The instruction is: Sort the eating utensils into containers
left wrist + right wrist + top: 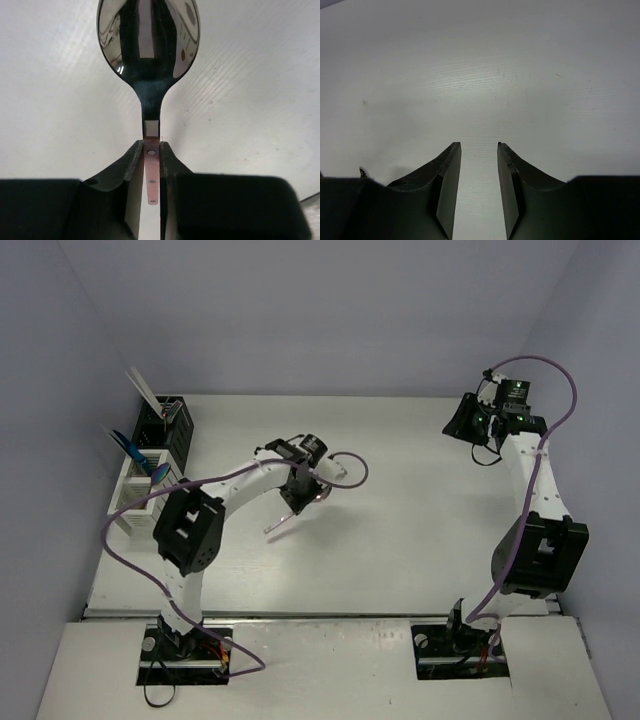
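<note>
My left gripper (297,498) (151,145) is shut on the pink handle of a silver spoon (148,40) and holds it over the middle-left of the table; the handle's end sticks out past the fingertips, toward the lower left in the top view (277,526). The black caddy (172,426) stands at the far left with pale sticks (141,390) in it. The white caddy (139,492) stands just in front of it and holds blue-handled pieces (135,452). My right gripper (466,422) (479,145) is open and empty at the far right.
A purple cable (345,468) loops beside the left wrist. Grey walls close in the white table (400,530) on the left, back and right. The arm bases (185,652) sit at the near edge.
</note>
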Controlling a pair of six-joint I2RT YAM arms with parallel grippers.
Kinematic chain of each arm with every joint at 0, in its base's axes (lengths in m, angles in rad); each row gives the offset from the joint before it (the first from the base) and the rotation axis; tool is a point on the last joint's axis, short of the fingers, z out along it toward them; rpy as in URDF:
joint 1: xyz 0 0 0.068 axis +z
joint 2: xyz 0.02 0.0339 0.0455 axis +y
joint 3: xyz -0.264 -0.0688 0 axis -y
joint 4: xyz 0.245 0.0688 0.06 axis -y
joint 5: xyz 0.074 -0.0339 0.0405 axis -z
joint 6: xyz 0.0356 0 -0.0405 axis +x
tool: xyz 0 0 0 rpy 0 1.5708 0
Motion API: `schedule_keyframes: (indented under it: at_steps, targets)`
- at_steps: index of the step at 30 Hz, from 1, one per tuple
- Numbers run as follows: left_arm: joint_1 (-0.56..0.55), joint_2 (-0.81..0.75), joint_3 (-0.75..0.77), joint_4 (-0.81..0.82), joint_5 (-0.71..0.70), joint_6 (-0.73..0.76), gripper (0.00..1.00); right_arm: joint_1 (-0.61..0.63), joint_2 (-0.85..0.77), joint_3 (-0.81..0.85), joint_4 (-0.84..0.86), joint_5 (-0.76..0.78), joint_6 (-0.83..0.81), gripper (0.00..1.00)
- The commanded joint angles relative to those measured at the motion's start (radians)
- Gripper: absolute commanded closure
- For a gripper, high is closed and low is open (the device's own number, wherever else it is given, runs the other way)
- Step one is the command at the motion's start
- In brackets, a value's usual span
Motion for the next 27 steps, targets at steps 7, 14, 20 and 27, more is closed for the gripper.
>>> schedule_keyframes:
  at_steps: [7,14,20,27]
  targets:
    - [0.284,-0.713,-0.103,0.218,0.080,-0.138,1.00,0.002,-0.124,0.032,0.030,0.008,0.003,0.70]
    - [0.559,-1.088,-0.291,0.257,-0.046,-0.151,1.00,0.066,-0.115,0.033,0.031,0.067,-0.004,0.69]
    - [0.878,-1.150,-0.412,0.264,0.093,-0.152,1.00,0.129,-0.081,0.042,0.032,0.112,-0.023,0.69]
    - [1.099,-1.062,-0.548,0.504,0.201,-0.196,1.00,0.153,-0.047,0.040,0.034,0.112,-0.036,0.69]
